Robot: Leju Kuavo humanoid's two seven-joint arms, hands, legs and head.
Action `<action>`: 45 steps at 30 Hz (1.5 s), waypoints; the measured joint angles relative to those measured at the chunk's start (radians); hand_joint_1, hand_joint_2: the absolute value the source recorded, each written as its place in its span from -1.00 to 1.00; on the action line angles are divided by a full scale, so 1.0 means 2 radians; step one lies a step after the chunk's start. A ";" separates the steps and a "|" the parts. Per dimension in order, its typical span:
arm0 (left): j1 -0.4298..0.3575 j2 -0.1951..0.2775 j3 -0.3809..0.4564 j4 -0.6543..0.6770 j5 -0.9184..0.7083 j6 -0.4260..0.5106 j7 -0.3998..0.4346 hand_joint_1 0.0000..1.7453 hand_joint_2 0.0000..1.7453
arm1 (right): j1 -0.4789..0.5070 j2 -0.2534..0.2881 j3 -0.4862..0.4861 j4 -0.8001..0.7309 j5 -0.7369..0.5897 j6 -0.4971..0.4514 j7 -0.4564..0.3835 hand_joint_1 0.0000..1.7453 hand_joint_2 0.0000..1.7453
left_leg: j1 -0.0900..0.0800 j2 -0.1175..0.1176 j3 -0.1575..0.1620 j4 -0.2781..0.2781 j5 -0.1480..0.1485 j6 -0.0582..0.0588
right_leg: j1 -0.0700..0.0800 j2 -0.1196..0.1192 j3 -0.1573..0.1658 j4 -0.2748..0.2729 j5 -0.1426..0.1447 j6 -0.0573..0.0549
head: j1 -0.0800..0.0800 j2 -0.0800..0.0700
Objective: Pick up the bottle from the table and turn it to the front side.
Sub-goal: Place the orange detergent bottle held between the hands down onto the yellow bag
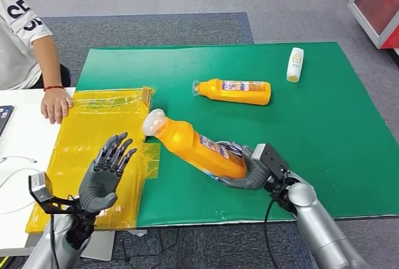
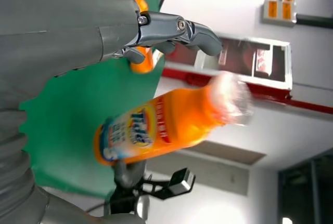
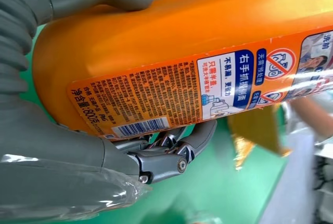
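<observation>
**Bottle lifted, turn unfinished**

At lower centre-right your right hand [image 1: 248, 172] grips the bottle [image 1: 197, 144] by its base, tilted above the green mat [image 1: 329, 125]. Lower left, your left hand [image 1: 104, 175] is spread, empty. Judging by the barcode label facing the right wrist camera, rotation remains.

Light: bright, even, soft shadows | Head view: sharp | Left wrist view: motion-blurred

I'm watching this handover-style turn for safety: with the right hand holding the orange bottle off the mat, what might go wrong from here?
1. The right hand grips the held bottle only at its base, the long neck sticking out unsupported; it may slip or tip while turning.
2. The left hand is open close to the cap and might knock it.
3. A person's hand rests on the table nearby, within a swing of the bottle.
</observation>
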 joint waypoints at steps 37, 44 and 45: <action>-0.108 0.043 -0.064 0.082 0.011 -0.009 0.039 -1.00 1.00 | -0.035 0.075 0.109 -0.038 0.124 -0.104 0.008 1.00 1.00 | 0.000 0.000 -0.001 0.000 0.000 0.000 | 0.000 0.000 -0.001 0.000 0.000 0.000 | 0.000 0.000; -0.125 0.042 -0.087 0.085 0.020 -0.014 0.039 -1.00 1.00 | -0.045 0.083 0.110 -0.022 0.122 -0.107 0.009 1.00 1.00 | 0.000 0.000 -0.001 0.000 0.000 0.000 | 0.000 0.000 -0.001 0.000 0.000 0.000 | 0.000 0.000; -0.126 0.042 -0.089 0.086 0.021 -0.014 0.038 -1.00 1.00 | -0.045 0.084 0.110 -0.020 0.122 -0.107 0.009 1.00 1.00 | 0.000 0.000 -0.001 0.000 0.000 0.000 | 0.000 0.000 -0.001 0.000 0.000 0.000 | 0.000 0.000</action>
